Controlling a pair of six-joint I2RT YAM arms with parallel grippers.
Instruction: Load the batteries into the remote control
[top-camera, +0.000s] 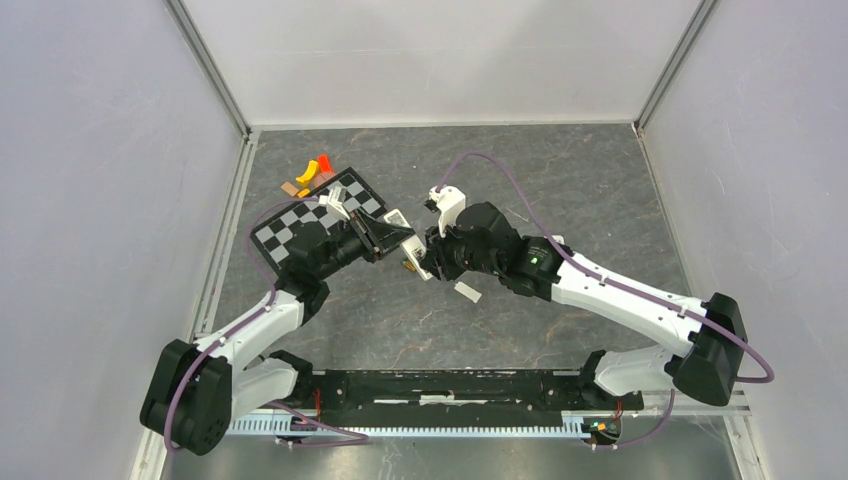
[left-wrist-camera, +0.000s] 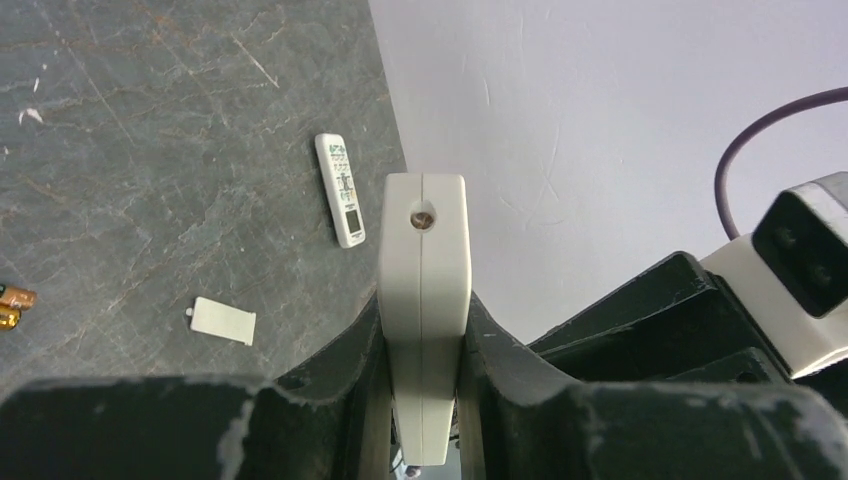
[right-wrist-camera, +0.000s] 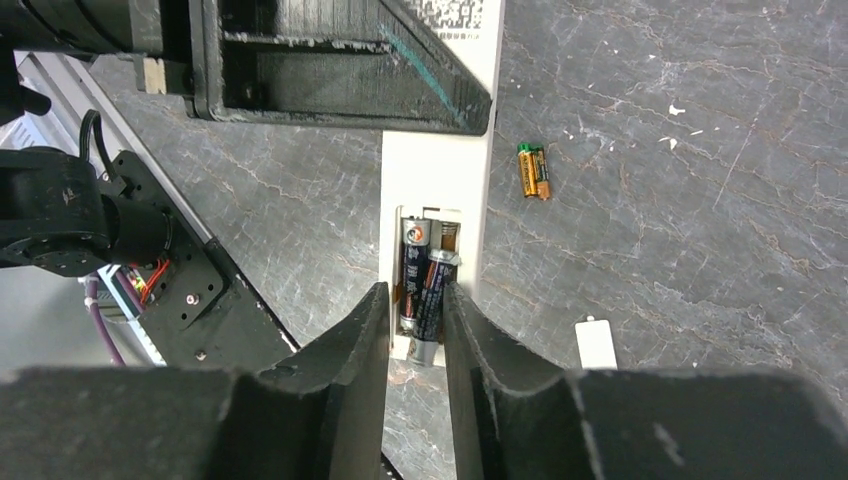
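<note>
Over the table's (top-camera: 600, 180) middle, my left claw (left-wrist-camera: 425, 322) clamps the remote control (left-wrist-camera: 425, 250) while my right claw (right-wrist-camera: 415, 296), jaws slightly apart, straddles the battery (right-wrist-camera: 438, 272) lengthwise.

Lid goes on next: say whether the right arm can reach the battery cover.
Probably yes: the battery cover lies uncovered just beside the right gripper, though its jaws straddle a battery.

You're working under soft, even overhead light: the left arm (top-camera: 250, 325) and the right arm (top-camera: 620, 290) throw only faint, blurred shadows on the dark surface (top-camera: 600, 180), and the pale walls (top-camera: 100, 200) look flat and evenly lit. In both wrist views the black jaws sit dim and slightly out of focus along the bottom edge, while the surface veins beyond look crisp.
</note>
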